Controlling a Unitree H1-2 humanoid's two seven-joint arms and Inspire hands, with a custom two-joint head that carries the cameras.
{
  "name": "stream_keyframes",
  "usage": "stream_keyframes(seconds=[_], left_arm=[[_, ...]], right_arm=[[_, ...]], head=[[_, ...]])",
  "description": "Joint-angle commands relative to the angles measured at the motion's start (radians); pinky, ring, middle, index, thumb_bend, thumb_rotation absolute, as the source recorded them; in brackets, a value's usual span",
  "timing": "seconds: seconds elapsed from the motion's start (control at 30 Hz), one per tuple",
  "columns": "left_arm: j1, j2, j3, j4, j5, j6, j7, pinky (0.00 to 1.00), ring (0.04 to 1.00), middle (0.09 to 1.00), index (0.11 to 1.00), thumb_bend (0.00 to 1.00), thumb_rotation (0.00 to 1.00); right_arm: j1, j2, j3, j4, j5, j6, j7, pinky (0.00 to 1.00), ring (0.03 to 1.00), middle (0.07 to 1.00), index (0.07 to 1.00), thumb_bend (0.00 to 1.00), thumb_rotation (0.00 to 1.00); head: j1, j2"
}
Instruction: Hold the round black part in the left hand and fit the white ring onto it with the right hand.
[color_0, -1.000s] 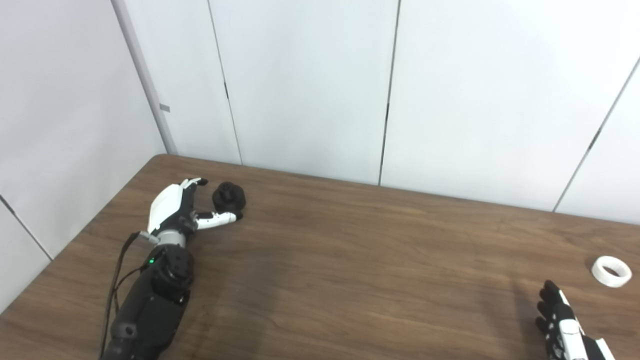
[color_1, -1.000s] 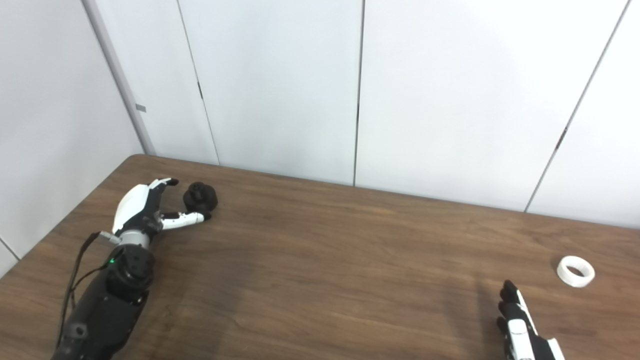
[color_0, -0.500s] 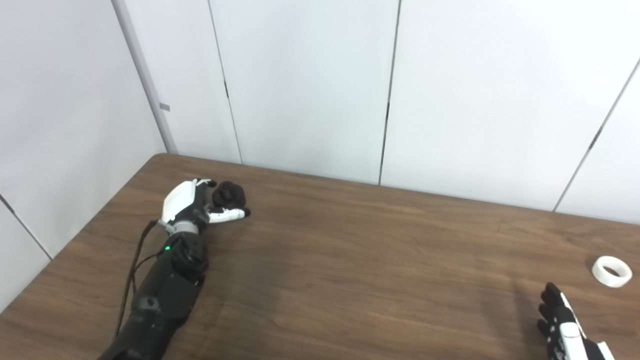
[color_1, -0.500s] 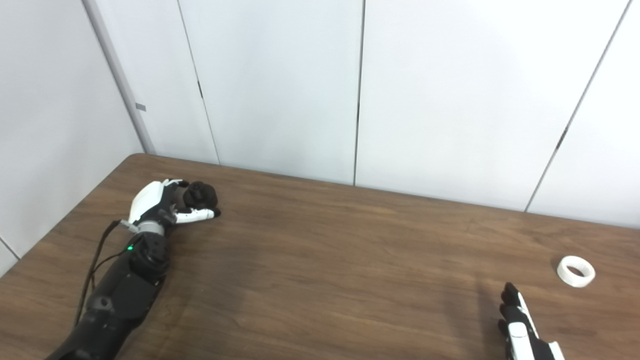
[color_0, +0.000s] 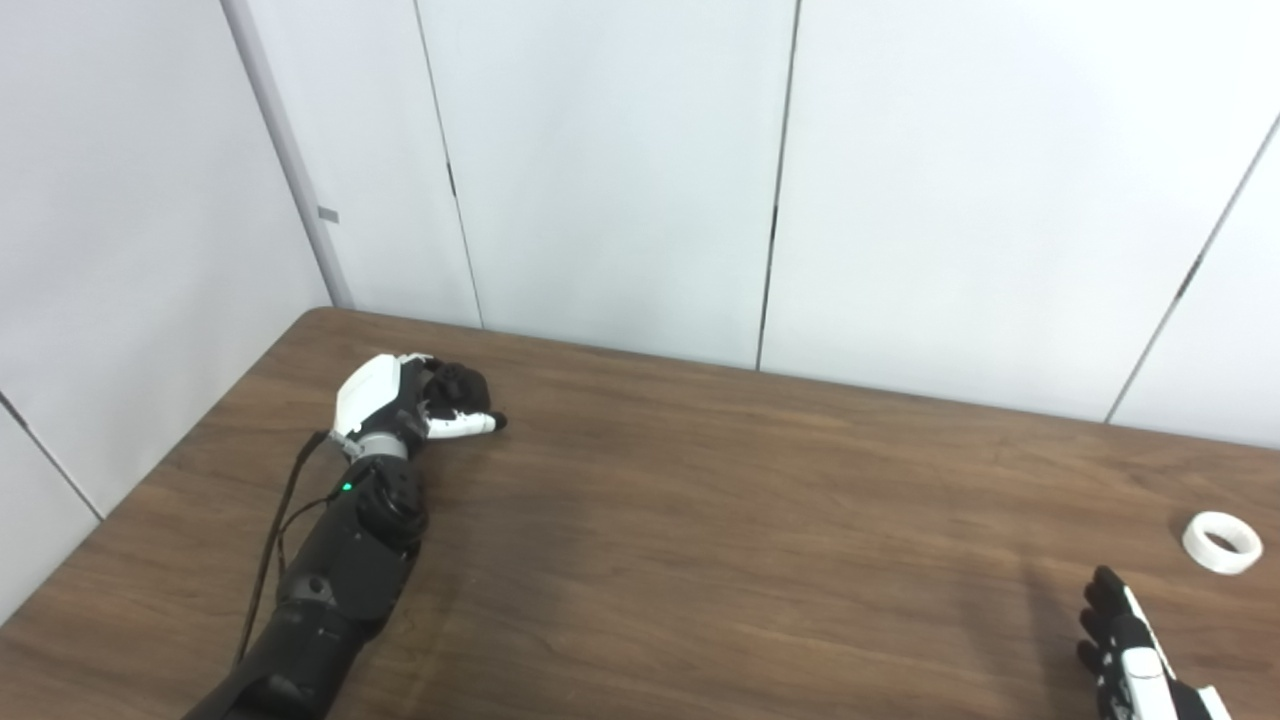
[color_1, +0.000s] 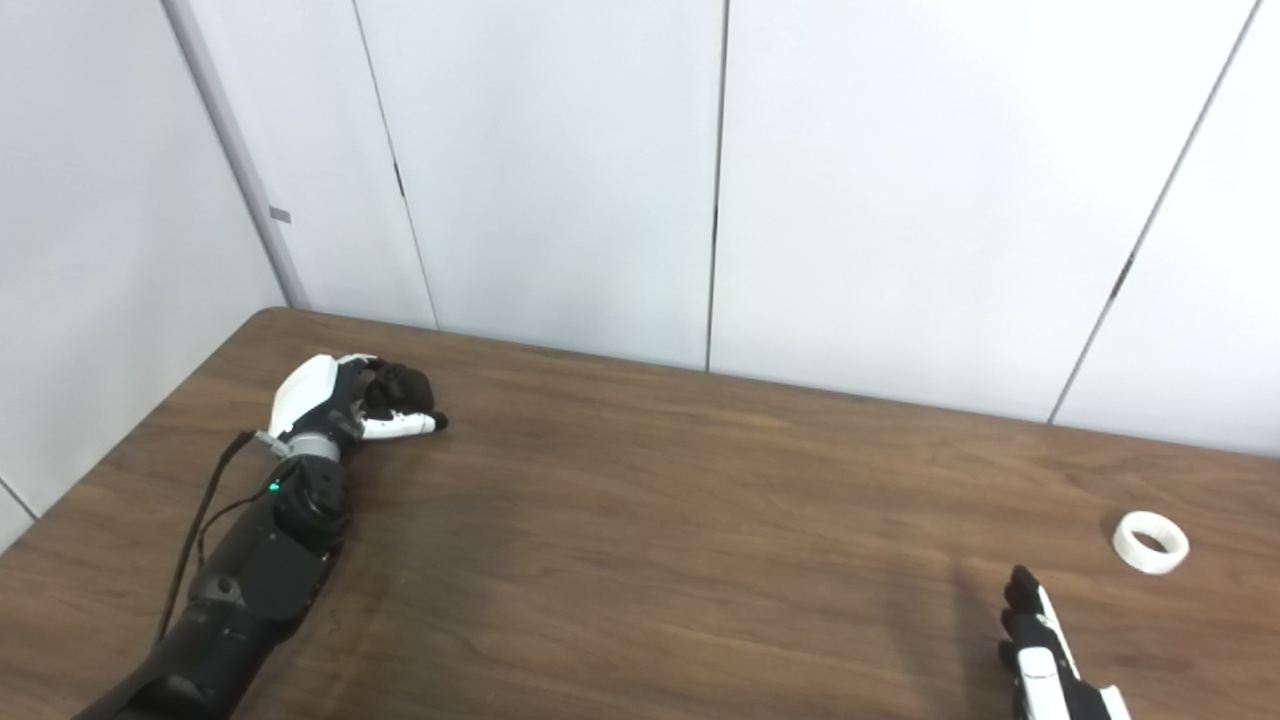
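Black round part (color_0: 462, 387) sits at the far left of the table (color_0: 700, 520), near the back corner, enclosed by your left hand (color_0: 405, 405). Fingers (color_0: 425, 372) curl over its far side and the thumb (color_0: 465, 424) lies along its near side, tip pointing right; the part shows as a dark lump between them. You cannot tell whether it rests on the wood or is lifted clear, since hand and part are both dark where they meet. Left forearm (color_0: 330, 580) runs from the bottom edge up to the wrist, with a cable (color_0: 280, 510) looped along its outer side and a green light lit near the wrist.

White ring (color_0: 1221, 541) lies flat on the table at the far right, well apart from the black part, nothing touching it. Your right hand (color_1: 1040, 655) enters at the bottom right, near the ring but short of it and slightly to its left. It holds nothing; its fingers are extended forward, close side by side. The palm and most of the wrist are cut off by the frame edge, so the thumb's position is not readable.

Bare wood lies between the two hands. White wall panels (color_0: 600, 170) stand behind the table.
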Motion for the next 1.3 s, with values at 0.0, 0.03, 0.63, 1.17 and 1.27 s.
stream_keyframes(seconds=[0.0, 0.03, 0.63, 1.17, 1.27], left_arm=[[-0.049, 0.026, 0.001, -0.024, 0.004, -0.013, 0.028, 1.0, 0.981, 0.932, 0.806, 1.0, 0.36], [-0.049, 0.026, 0.0, -0.026, 0.004, -0.01, 0.027, 1.0, 0.982, 0.932, 0.805, 1.0, 0.35], [-0.025, 0.044, 0.005, -0.03, -0.011, 0.005, 0.026, 1.0, 0.979, 0.911, 0.767, 0.97, 0.33], [-0.011, 0.041, 0.008, -0.017, -0.03, -0.078, 0.081, 1.0, 0.892, 0.751, 0.482, 0.52, 0.05], [-0.008, 0.043, 0.006, -0.018, -0.03, -0.081, 0.086, 1.0, 0.884, 0.748, 0.483, 0.52, 0.05]], right_arm=[[-0.011, -0.001, -0.003, -0.041, 0.001, -0.009, -0.006, 1.0, 1.0, 1.0, 1.0, 0.35, 1.0], [-0.011, -0.003, -0.003, -0.041, -0.001, -0.008, -0.006, 1.0, 1.0, 1.0, 1.0, 0.35, 1.0], [-0.011, -0.016, -0.006, -0.042, 0.002, 0.0, 0.001, 1.0, 1.0, 1.0, 1.0, 0.37, 1.0], [-0.013, -0.017, -0.014, -0.043, 0.02, 0.0, 0.003, 1.0, 1.0, 1.0, 1.0, 0.38, 1.0], [-0.014, -0.016, -0.015, -0.042, 0.025, -0.002, 0.003, 1.0, 1.0, 1.0, 1.0, 0.39, 1.0]], head=[[0.002, 0.002], [0.002, 0.002], [0.006, 0.009], [0.006, 0.006], [0.005, 0.005]])
